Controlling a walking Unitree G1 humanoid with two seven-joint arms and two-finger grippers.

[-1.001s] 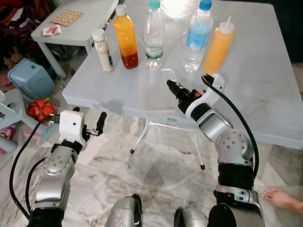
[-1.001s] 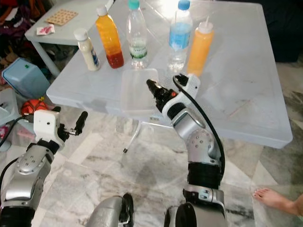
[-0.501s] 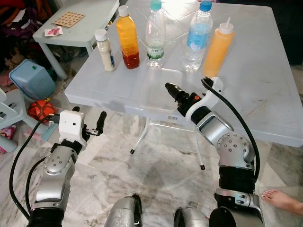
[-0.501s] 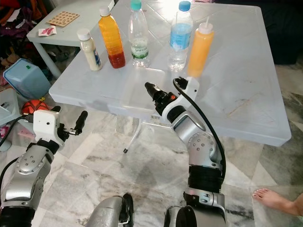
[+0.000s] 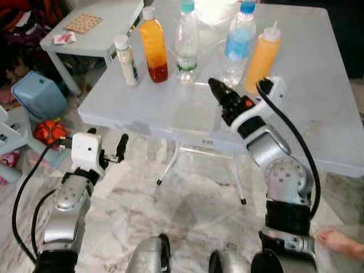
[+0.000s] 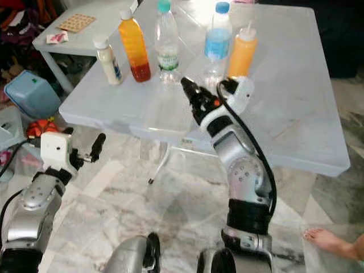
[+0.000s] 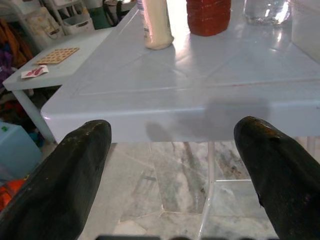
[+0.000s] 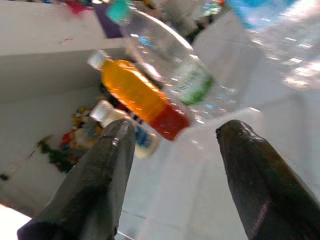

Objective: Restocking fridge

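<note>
A pale blue counter fills the upper half of the frame. Along its far part stand five bottles in a row: a small cream bottle at upper left, an orange juice bottle, a clear water bottle with a teal cap at top centre, a blue-capped water bottle, and an orange squeeze bottle.

The right pincer is raised over the counter at centre frame, its fingers spread and empty, aimed at the teal-capped bottle. The left pincer is held at lower left, in front of the counter edge, also spread and empty.

To do the reach well, the pincer should likely straddle the bottle's body squarely at the label, keep level, avoid nudging its close neighbours, then close firmly since thin plastic may flex.
</note>
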